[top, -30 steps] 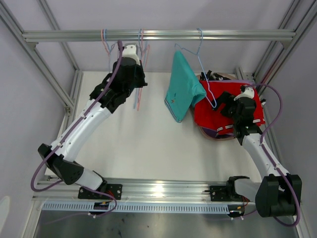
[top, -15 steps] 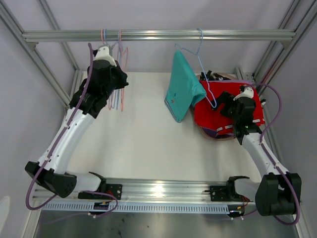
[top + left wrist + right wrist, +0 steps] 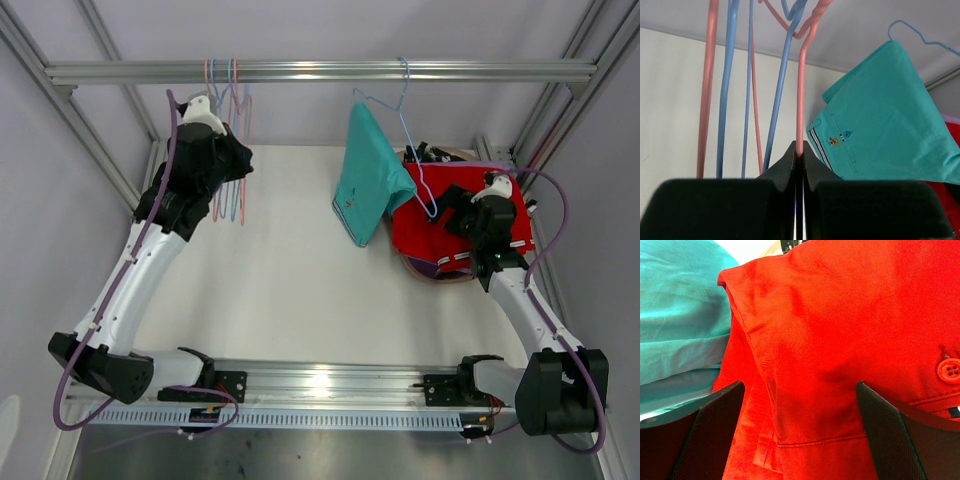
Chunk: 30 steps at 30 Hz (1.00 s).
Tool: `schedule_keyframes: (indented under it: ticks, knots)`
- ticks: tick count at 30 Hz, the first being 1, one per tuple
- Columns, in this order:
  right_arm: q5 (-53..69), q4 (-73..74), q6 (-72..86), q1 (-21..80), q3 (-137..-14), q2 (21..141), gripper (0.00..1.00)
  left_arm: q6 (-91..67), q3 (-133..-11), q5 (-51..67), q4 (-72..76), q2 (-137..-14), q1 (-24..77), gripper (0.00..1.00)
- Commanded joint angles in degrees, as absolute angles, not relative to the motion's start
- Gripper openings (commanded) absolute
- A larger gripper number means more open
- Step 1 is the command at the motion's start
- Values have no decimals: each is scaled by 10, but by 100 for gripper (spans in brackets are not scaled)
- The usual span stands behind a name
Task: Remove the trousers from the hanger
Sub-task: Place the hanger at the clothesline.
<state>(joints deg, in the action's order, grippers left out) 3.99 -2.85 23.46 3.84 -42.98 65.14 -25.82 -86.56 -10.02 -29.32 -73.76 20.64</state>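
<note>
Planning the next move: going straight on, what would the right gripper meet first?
Probably the red trousers, filling the view between the right gripper's open fingers; how near is unclear.

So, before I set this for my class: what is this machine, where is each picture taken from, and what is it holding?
Two robot arms are bolted to a white table. The wide picture looks down from above; the other two come from a camera on each wrist. The left hand is shut on an empty pink hanger hanging from the rail. The right hand is open over red trousers lying at the right. The teal trousers hang on a blue hanger.
</note>
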Motion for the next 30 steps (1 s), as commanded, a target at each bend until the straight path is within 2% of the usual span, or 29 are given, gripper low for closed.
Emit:
schedule_keyframes:
  ticks: [1,7,10,20,26,30]
  knots:
    - [56,14,234,38,-432,656,97,-267,-848,-68,-301,-712,202,11]
    - [59,18,229,38,-434,653,97,-262,-828,-66,-292,-688,202,26]
    - [64,18,230,38,-434,651,97,-262,-837,-63,-304,-681,202,30]
    - [68,16,230,38,-435,646,98,-252,-854,-58,-323,-634,221,31]
    - [73,17,230,38,-436,643,98,-256,-874,-25,-280,-635,313,37]
    - [82,18,230,38,-438,642,98,-266,-907,-17,-244,-683,387,43]
